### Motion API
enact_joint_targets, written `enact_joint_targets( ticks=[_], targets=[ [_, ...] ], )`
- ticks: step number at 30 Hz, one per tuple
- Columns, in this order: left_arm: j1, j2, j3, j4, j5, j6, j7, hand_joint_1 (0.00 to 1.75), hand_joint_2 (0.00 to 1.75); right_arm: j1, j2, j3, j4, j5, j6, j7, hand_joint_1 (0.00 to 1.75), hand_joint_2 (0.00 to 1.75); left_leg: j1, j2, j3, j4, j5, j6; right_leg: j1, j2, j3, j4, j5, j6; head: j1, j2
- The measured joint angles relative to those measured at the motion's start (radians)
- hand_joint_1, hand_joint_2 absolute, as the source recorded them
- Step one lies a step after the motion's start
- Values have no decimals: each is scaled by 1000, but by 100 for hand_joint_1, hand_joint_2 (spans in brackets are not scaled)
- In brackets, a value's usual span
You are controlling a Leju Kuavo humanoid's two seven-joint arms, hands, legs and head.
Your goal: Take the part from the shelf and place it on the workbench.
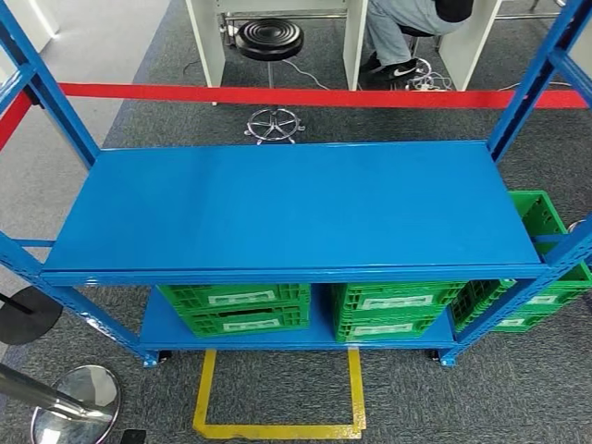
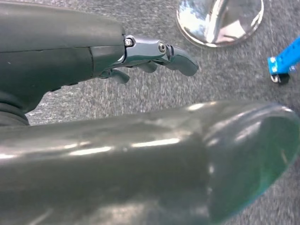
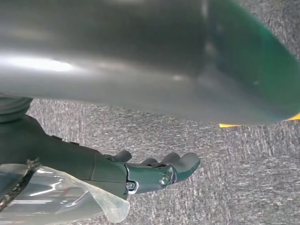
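Observation:
A blue metal shelf (image 1: 293,203) stands in front of me, and its top board is a bare blue sheet. On the lower board sit two stacks of green crates (image 1: 237,310) (image 1: 391,310), with their insides hidden under the top board. My left hand (image 2: 106,56) hangs over grey carpet, fingers (image 2: 176,55) stretched out and holding nothing. My right hand (image 3: 141,176) also hangs over the carpet, its fingers (image 3: 180,164) straight and empty. A clear plastic film (image 3: 71,197) lies by that wrist.
More stacked green crates sit at the shelf's right end. A chrome post base (image 1: 77,402) (image 2: 219,18) stands at my left. A yellow floor outline (image 1: 279,430) marks the carpet. Behind the shelf are a red barrier band (image 1: 314,96), a black stool (image 1: 269,39) and a seated person (image 1: 398,37).

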Motion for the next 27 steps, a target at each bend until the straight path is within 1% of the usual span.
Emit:
enact_joint_targets(
  ticks=[1,2,3,5,7,10,12,14,16,17,21,25,26,27],
  targets=[
    [1,0,0,0,0,0,0,0,0,-2,0,0,0,0,0,0,0,0,3,0,6,-9,-2,2,0,-2,4,-4,-2,5,0,0],
    [2,-1,0,0,0,0,-2,0,0,-3,-1,0,1,0,0,0,0,0,3,-2,12,-17,-3,1,0,-2,11,-8,3,8,1,0],
    [3,-1,1,0,0,0,-3,0,0,-5,-1,0,1,0,0,0,0,0,5,-3,21,-25,-2,-1,2,-2,20,-9,7,8,1,0],
    [1,-1,1,0,-1,-1,-6,0,0,-7,-3,-1,2,0,-1,0,0,0,4,-5,33,-31,-7,-7,3,0,33,-13,18,3,3,0],
    [-1,-2,1,0,-4,-1,-7,0,0,-9,-5,-1,3,0,-2,1,0,0,3,-6,36,-30,-12,-6,3,0,41,-19,15,-1,4,0],
    [-1,-3,2,0,-7,-1,-7,0,0,-9,-5,-1,3,0,-2,1,0,0,1,-4,36,-29,-16,-3,1,0,45,-32,9,0,4,0],
    [-1,-3,2,0,-7,-2,-7,0,0,-8,-5,-1,3,0,-2,1,0,0,0,-3,37,-29,-19,0,-1,0,47,-44,1,4,4,0],
    [-1,-2,2,0,-7,-2,-7,0,87,-8,-6,-2,3,-1,-3,1,0,0,-1,-3,37,-29,-20,2,-2,0,48,-51,-3,8,4,0],
    [-1,-2,2,0,-7,-3,-7,0,175,-8,-6,-2,3,-2,-3,1,0,0,-2,-3,38,-29,-20,2,-2,-1,49,-51,-2,9,4,0],
    [0,-2,2,0,-7,-3,-7,0,175,-8,-6,-2,3,-3,-3,1,0,0,-1,-3,38,-29,-19,2,-2,-1,49,-51,-2,10,4,0],
    [0,-2,2,0,-11,-6,-1,0,175,-7,-6,-3,4,-1,-9,7,0,175,-1,-3,42,-29,-19,2,-2,-1,52,-51,-1,11,4,0],
    [1,-2,1,1,-36,-39,28,0,175,-8,-6,-2,4,12,-35,25,0,175,0,-3,43,-30,-19,2,0,-1,54,-51,-1,10,4,0],
    [1,-2,1,1,-35,-50,27,0,131,-8,-6,-2,4,11,-34,25,0,131,1,-3,43,-30,-19,2,0,-1,54,-51,-1,10,4,0],
    [1,-2,1,1,-34,-56,27,0,116,-8,-6,-3,4,10,-33,25,0,116,1,-3,43,-30,-19,2,1,-1,54,-51,-1,10,4,0]
  ],
)
